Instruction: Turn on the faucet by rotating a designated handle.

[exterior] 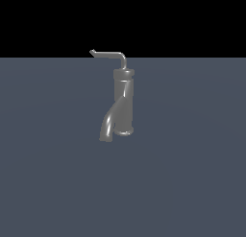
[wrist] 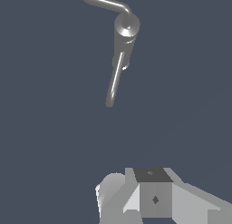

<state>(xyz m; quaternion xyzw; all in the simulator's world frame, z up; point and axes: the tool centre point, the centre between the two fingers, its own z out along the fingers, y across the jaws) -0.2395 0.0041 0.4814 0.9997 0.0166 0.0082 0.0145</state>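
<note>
The grey metallic faucet [exterior: 123,101] stands upright on the flat grey-blue surface in the middle of the exterior view. Its thick spout [exterior: 108,123] curves down toward the exterior view's left. The thin L-shaped handle [exterior: 111,54] rises from the top and points to the exterior view's left, ending in a small upturned tip. The gripper does not show in the exterior view. In the wrist view the faucet [wrist: 126,28], its spout [wrist: 115,80] and the handle [wrist: 105,2] are seen from above, well apart from my gripper [wrist: 149,182]. Only part of the gripper shows, so I cannot tell how its jaws stand.
The flat grey-blue surface [exterior: 192,183] spreads around the faucet, with a black background behind it. No other object shows.
</note>
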